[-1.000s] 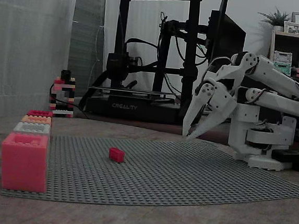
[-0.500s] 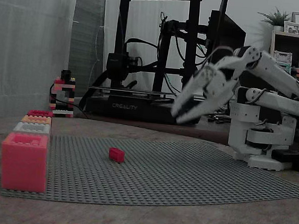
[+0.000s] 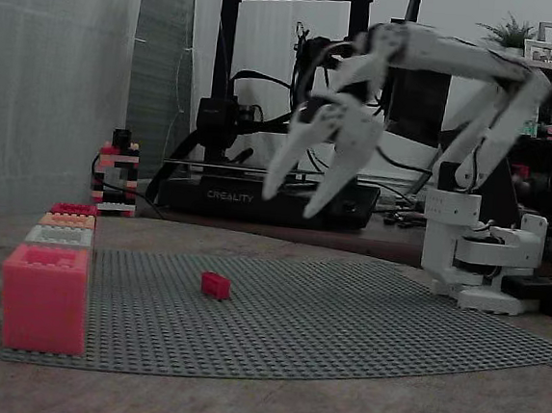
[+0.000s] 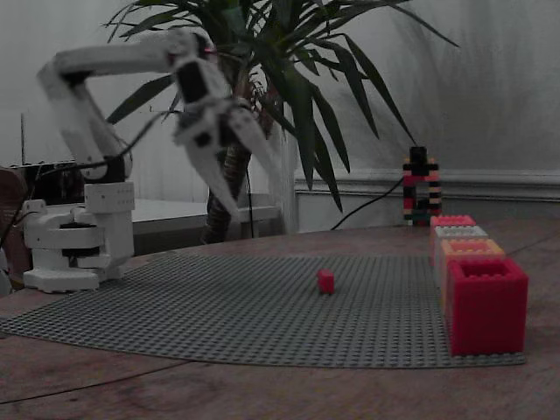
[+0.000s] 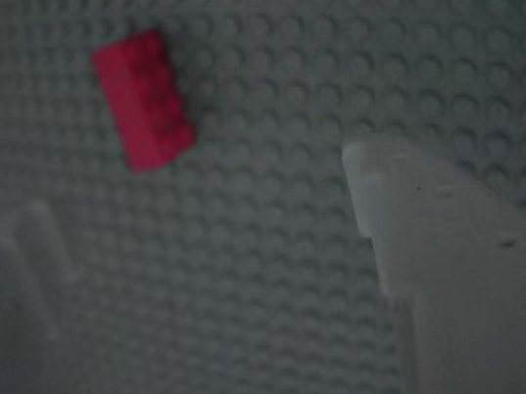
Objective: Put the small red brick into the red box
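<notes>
The small red brick (image 3: pixel 216 285) (image 4: pixel 325 281) (image 5: pixel 142 99) lies alone on the grey studded baseplate (image 3: pixel 343 319) (image 4: pixel 219 306). The red box (image 3: pixel 45 297) (image 4: pixel 486 304) stands at the plate's corner, open top up, first in a row of boxes. My white gripper (image 3: pixel 293 195) (image 4: pixel 254 188) hangs open well above the plate, up and to the right of the brick in a fixed view. In the wrist view the gripper (image 5: pixel 200 236) is empty and the brick sits above its left finger, past the tips.
Behind the red box stand an orange (image 3: pixel 67 220) (image 4: pixel 468 249), a white (image 3: pixel 59 236) (image 4: pixel 458 233) and a dark red box (image 3: pixel 73 209) (image 4: pixel 452 220). A small brick tower (image 3: pixel 115 178) (image 4: pixel 419 187) stands off the plate. A 3D printer (image 3: pixel 266 99), a potted plant (image 4: pixel 289 96) and my arm base (image 3: pixel 474 263) (image 4: pixel 74 236) border the plate.
My arm has unfolded and swung the gripper up and left, out over the baseplate toward the brick. The brick and boxes have not moved.
</notes>
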